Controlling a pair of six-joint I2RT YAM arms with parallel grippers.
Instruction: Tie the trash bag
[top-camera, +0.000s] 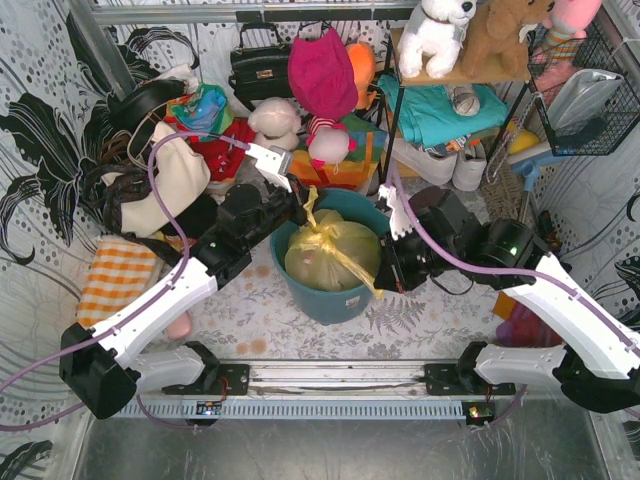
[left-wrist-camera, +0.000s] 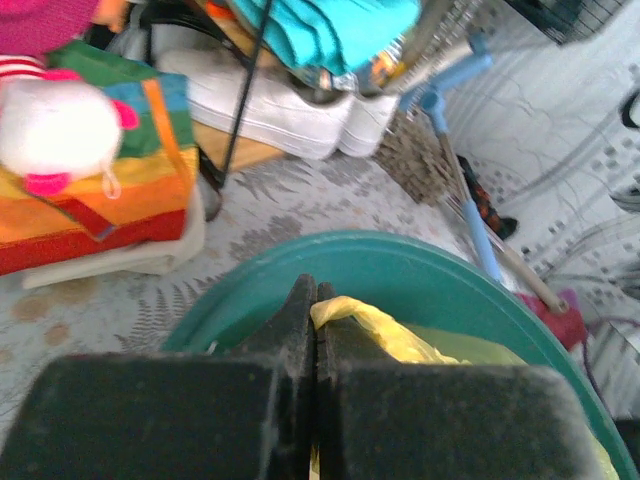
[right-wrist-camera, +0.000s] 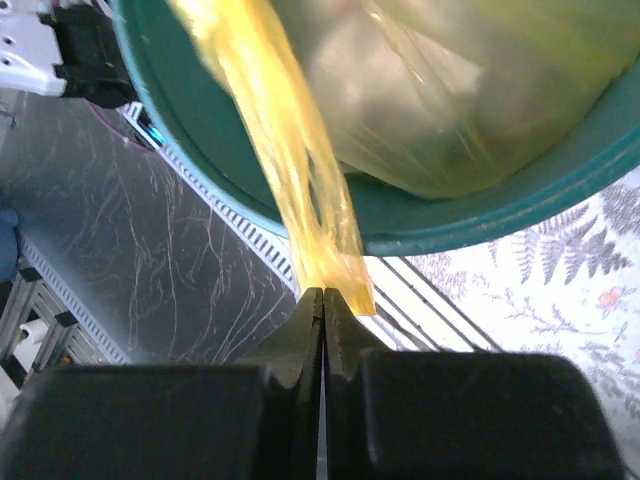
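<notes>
Our left gripper (left-wrist-camera: 316, 290) and right gripper (right-wrist-camera: 322, 297) each pinch 1 trash bag (top-camera: 325, 255) tail; pulling across the bin (top-camera: 335, 302) rim, we risk tearing it.

We see the trash bag (top-camera: 330, 255), thin translucent yellow-green plastic with pale crumpled paper showing through, sitting plump inside the teal bin (top-camera: 345, 300). From its gathered top we follow two twisted tails. One rises toward the back-left, its tip caught in the closed left gripper (top-camera: 300, 205); the other runs taut across the bag and over the near-right rim, pinched in the right gripper (top-camera: 385, 285).
</notes>
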